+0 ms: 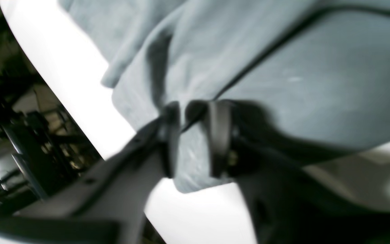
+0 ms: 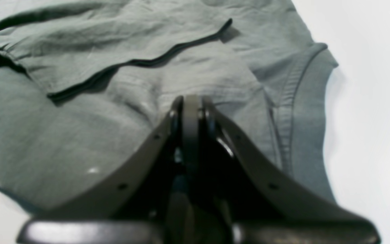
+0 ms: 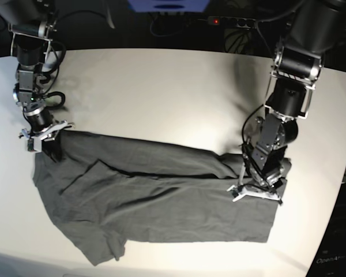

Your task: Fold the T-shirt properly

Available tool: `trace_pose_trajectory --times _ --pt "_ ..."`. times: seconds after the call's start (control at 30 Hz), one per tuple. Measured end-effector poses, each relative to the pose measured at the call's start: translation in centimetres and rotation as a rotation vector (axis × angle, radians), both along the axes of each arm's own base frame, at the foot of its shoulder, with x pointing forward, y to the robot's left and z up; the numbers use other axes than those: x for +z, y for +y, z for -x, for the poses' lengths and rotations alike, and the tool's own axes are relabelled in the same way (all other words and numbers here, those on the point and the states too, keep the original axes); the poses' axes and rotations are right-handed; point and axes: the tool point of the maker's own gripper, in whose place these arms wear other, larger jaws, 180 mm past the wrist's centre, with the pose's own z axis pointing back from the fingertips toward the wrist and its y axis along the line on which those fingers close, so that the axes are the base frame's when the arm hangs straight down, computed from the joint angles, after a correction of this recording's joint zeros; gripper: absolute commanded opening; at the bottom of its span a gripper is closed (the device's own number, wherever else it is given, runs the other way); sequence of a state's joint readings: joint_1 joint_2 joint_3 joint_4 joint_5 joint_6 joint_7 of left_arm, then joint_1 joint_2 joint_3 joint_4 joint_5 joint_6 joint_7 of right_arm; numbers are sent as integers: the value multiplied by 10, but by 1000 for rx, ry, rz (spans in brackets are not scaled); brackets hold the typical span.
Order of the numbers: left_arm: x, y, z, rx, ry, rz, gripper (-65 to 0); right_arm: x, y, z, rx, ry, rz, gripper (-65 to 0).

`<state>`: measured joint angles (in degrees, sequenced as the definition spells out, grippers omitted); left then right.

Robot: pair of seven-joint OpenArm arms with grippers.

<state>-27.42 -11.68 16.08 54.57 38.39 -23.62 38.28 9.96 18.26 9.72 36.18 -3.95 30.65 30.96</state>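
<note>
Two arms work over a white counter (image 3: 161, 86), and between them lies the T-shirt (image 3: 155, 213), a dark grey garment spread crumpled across the near half, its far long edge already turned over onto the body as a loose flap. The collar end lies just below the right claw (image 3: 43, 138); the hem end lies under the left claw (image 3: 256, 193).

The left claw (image 1: 195, 135) has its jaws parted with a tongue of cloth lying between them. Whether the pads press that cloth or have let it go is hard to judge, because this wrist view is smeared. The right claw (image 2: 190, 108) is clenched, its fingertips together, resting on the cloth beside the ribbed collar (image 2: 300, 108); a thin fold of fabric is pinched in it.

By my reading, the lengthwise fold is being laid down. The next move probably calls for both claws to clear the cloth and take the opposite long edge.

One sleeve pokes out at the near left. The other sleeve cannot be made out.
</note>
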Motion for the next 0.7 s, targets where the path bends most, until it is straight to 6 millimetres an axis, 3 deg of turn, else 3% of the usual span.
trace_pose_trajectory --times 0.13,0.7 --pt "17 -19 -7 -59 -65 -2 -425 0 0 0 1 0 0 -635" --pt "5 -32 3 -123 -29 -34 -425 0 0 0 1 0 0 -635"
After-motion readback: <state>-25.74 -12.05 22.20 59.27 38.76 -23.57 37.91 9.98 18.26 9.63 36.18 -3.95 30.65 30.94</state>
